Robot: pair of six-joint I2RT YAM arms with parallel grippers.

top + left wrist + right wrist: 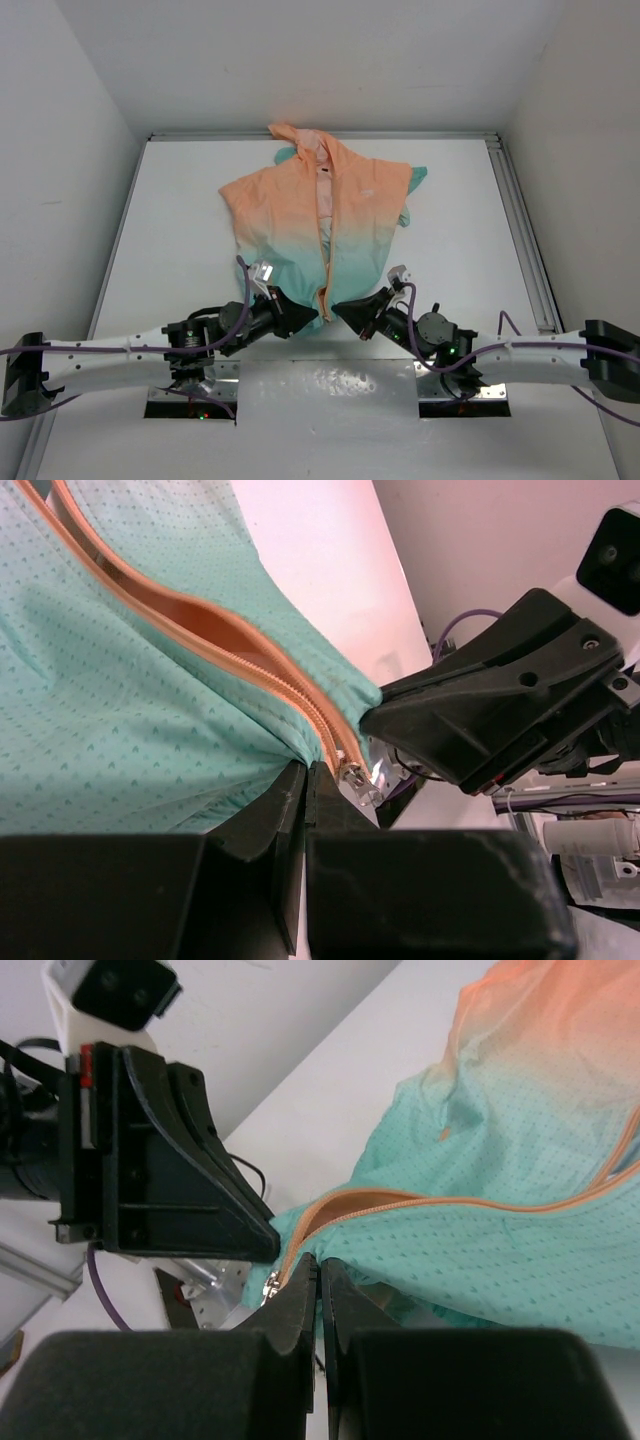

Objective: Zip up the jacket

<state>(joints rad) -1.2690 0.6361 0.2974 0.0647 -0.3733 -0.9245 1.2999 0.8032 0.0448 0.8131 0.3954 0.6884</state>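
Across the white surface (pixel 180 230), between the two side walls, the jacket (pixel 290 210) lies spread with its front up. Its hood points to the far edge and its hem lies toward the arm bases. The upper half is peach-orange and fades into teal below, and a tiny white logo (pixel 368 192) sits on one chest panel. Both sleeves are folded in close against the body.

From the near corners, the left arm (pixel 110 350) and the right arm (pixel 530 355) reach inward and meet at the middle of the hem, with purple cables trailing along each. The left jaws are pressed together on the teal hem edge just beside the bottom of the zipper, as the left wrist view shows. The right jaws are likewise pressed together, pinching the teal fabric at the hem on the other side of the opening. The two sets of jaws sit close to one another, nearly tip to tip.

The orange zipper (pixel 250 675) runs up the centre of the front. Its two rows stand parted higher up, showing the orange inner side, and they come together close to the hem. The small metal slider (pixel 355 780) sits there at the low end, just beside both sets of jaws.
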